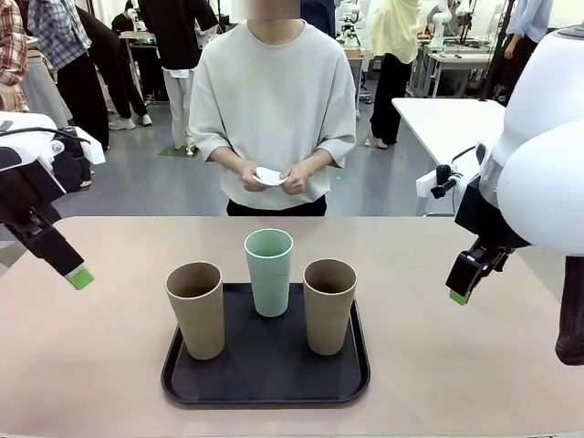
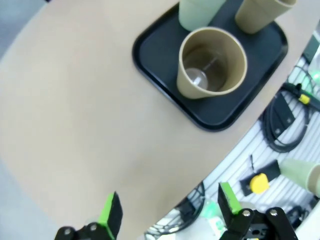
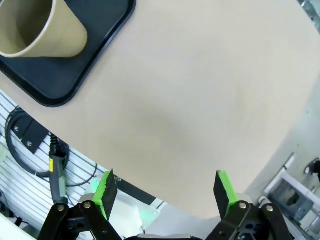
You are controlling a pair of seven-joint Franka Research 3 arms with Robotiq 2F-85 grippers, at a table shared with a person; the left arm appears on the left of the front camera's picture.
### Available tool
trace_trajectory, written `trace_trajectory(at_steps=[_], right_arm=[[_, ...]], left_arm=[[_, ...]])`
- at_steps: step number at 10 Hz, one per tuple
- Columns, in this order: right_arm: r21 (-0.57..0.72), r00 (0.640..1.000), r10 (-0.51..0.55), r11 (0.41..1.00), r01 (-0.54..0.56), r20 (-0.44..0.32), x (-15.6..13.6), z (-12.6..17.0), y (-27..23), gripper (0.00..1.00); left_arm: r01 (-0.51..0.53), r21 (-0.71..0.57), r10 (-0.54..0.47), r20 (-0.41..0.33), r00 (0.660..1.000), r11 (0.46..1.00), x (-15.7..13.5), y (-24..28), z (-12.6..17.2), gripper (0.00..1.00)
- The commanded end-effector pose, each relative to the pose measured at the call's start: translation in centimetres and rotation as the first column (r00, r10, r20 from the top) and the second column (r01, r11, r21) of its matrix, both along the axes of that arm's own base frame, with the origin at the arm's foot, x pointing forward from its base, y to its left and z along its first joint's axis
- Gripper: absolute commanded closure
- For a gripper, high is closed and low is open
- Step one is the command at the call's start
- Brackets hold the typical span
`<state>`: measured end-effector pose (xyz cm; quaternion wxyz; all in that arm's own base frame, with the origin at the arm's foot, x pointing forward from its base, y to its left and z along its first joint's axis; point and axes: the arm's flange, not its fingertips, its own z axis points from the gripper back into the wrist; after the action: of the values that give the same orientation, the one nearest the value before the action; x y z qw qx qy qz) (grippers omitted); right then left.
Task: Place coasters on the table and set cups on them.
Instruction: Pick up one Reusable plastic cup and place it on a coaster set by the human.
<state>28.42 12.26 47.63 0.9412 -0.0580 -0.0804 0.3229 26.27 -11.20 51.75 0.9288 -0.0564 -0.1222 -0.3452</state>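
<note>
Coasters (image 1: 268, 175) not yet down, in person's hands (image 1: 294, 181); L gripper (image 2: 169, 206) & R gripper (image 3: 165, 189), jaws open, empty, flank tray (image 1: 265, 385) of cups (image 1: 270, 265). Next: coasters onto table (image 1: 100, 365).

Glossy white arm shells (image 1: 547, 155) carry black jaws tipped with bright green pads (image 1: 79, 276).

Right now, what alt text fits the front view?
A green cup and two tan cups stand on a black tray on the table. The person behind holds white coasters; the left gripper and right gripper hover at the sides.
</note>
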Motion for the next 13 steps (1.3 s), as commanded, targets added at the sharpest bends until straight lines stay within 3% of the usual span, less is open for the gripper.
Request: trace_trajectory(at_steps=[1,2,3,4,5,6,8,9,11,13], right_arm=[[0.016,1.000,0.004,1.000,-0.004,0.022,0.5,0.2,-0.2,0.00],[0.000,1.000,0.000,1.000,0.000,0.000,0.0,0.0,0.0,0.00],[0.226,0.993,-0.029,0.973,0.054,-0.114,1.4,-0.3,-1.7,0.00],[0.402,0.977,-0.052,0.906,0.133,-0.204,1.9,-0.1,-4.8,0.00],[0.537,0.960,-0.047,0.820,0.195,-0.276,1.6,0.1,-8.0,0.00],[0.671,0.935,0.020,0.702,0.240,-0.354,1.2,0.2,-11.3,0.00],[0.771,0.925,-0.012,0.550,0.322,-0.379,1.1,0.0,-16.8,0.00],[0.789,0.912,-0.040,0.489,0.373,-0.407,0.6,-0.5,-18.8,0.00],[0.801,0.900,-0.079,0.427,0.419,-0.429,0.9,-0.6,-22.0,0.00],[0.797,0.890,-0.086,0.412,0.442,-0.448,0.7,-0.7,-23.7,0.00]], left_arm=[[-0.002,0.002,0.002,0.017,1.000,1.000,0.9,-0.1,-0.4,0.00],[0.000,0.000,0.000,0.000,1.000,1.000,0.0,0.0,0.0,0.00],[-0.024,-0.270,0.002,-0.080,0.997,0.963,1.7,1.7,-0.7,0.00],[-0.103,-0.517,-0.004,-0.202,0.979,0.850,2.2,4.4,-0.9,0.00],[-0.200,-0.660,0.013,-0.277,0.961,0.724,1.8,7.1,-0.8,0.00],[-0.267,-0.750,0.014,-0.325,0.946,0.605,1.5,9.9,-1.0,0.00],[-0.337,-0.811,-0.012,-0.390,0.921,0.478,1.7,13.6,-2.5,0.00],[-0.386,-0.802,0.007,-0.430,0.903,0.456,1.2,15.6,-2.6,0.00],[-0.460,-0.769,0.048,-0.493,0.869,0.443,1.1,18.5,-4.1,0.00],[-0.514,-0.733,0.101,-0.530,0.842,0.445,0.4,20.6,-4.8,0.00]])
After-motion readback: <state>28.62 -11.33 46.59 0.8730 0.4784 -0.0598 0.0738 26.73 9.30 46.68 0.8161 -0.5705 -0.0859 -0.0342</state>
